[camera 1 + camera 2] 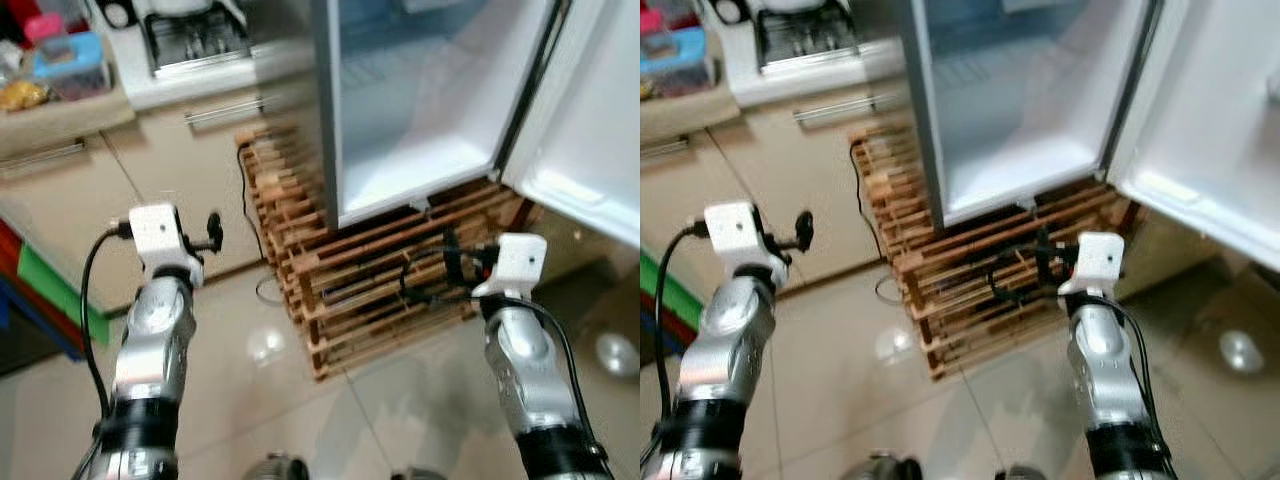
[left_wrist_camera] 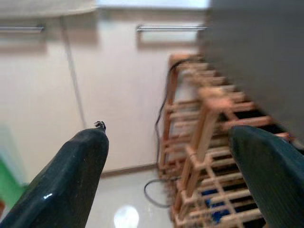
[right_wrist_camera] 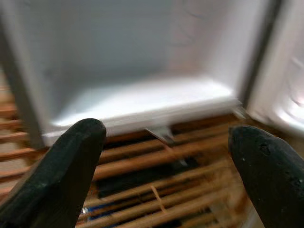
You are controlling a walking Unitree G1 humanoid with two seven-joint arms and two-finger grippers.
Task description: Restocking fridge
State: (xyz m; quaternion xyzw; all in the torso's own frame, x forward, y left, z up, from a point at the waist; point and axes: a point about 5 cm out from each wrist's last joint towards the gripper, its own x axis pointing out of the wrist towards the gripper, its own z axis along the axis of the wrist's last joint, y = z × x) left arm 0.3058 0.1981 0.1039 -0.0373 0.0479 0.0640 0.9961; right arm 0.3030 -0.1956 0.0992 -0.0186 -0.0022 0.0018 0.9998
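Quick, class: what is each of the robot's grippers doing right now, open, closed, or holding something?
Left gripper: open, holding nothing, pointed at the wooden rack.
Right gripper: open, holding nothing, facing the open fridge.

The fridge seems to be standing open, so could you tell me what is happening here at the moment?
The robot stands facing the open fridge, which sits on a wooden slatted rack with its door swung out on the robot's right. Both arms are raised toward it. The left hand and the right hand are open and hold nothing. The visible lower compartment looks bare, so restocking has not visibly begun.
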